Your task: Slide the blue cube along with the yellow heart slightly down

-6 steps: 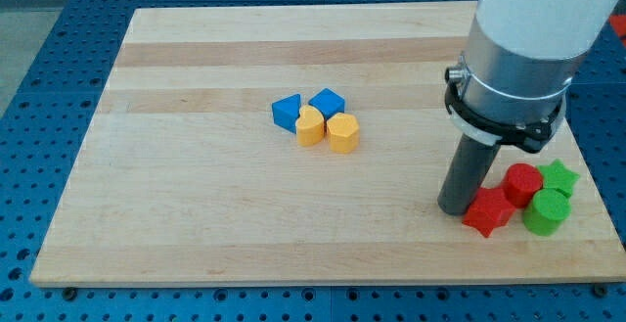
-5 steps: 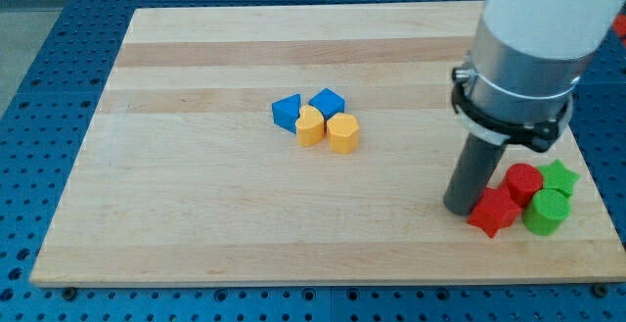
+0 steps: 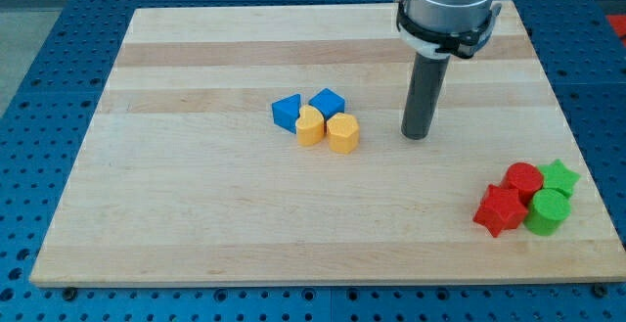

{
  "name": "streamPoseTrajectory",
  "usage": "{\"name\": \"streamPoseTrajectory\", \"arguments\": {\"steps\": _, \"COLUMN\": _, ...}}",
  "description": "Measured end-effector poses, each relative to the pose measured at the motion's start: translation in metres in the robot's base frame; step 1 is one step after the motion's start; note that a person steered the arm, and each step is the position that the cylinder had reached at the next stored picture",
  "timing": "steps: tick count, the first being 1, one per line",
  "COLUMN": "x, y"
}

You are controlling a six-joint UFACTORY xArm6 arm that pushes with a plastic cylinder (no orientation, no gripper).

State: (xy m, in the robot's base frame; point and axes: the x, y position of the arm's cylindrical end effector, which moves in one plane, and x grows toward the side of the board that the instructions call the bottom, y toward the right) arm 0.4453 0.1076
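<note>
A blue cube (image 3: 328, 101) sits near the board's middle, touching a yellow heart (image 3: 309, 125) just below and to its left. A second blue block (image 3: 286, 112), wedge-like, lies left of the heart. A yellow hexagonal block (image 3: 343, 132) touches the cube's lower right. My tip (image 3: 416, 135) rests on the board to the right of this cluster, apart from the yellow hexagonal block by a clear gap, level with the heart.
At the view's lower right lies a cluster: a red star (image 3: 498, 210), a red cylinder (image 3: 523, 180), a green star (image 3: 559, 176) and a green cylinder (image 3: 547, 211). The wooden board (image 3: 196, 214) sits on a blue perforated table.
My tip has left the red star at the lower right and moved up and left toward the central cluster. The red star shifted slightly. The blue and yellow blocks have not moved.
</note>
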Motion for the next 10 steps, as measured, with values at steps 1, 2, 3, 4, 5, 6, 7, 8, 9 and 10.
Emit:
{"name": "streamPoseTrajectory", "arguments": {"steps": 1, "x": -0.012, "y": -0.016}}
{"name": "streamPoseTrajectory", "arguments": {"steps": 2, "x": -0.045, "y": -0.069}}
{"name": "streamPoseTrajectory", "arguments": {"steps": 3, "x": -0.045, "y": -0.074}}
{"name": "streamPoseTrajectory", "arguments": {"steps": 4, "x": -0.046, "y": -0.079}}
{"name": "streamPoseTrajectory", "arguments": {"steps": 5, "x": -0.060, "y": -0.122}}
{"name": "streamPoseTrajectory", "arguments": {"steps": 6, "x": -0.058, "y": -0.147}}
{"name": "streamPoseTrajectory", "arguments": {"steps": 7, "x": -0.057, "y": -0.147}}
{"name": "streamPoseTrajectory", "arguments": {"steps": 8, "x": -0.008, "y": -0.140}}
{"name": "streamPoseTrajectory", "arguments": {"steps": 9, "x": 0.009, "y": -0.129}}
{"name": "streamPoseTrajectory", "arguments": {"steps": 10, "x": 0.009, "y": -0.124}}
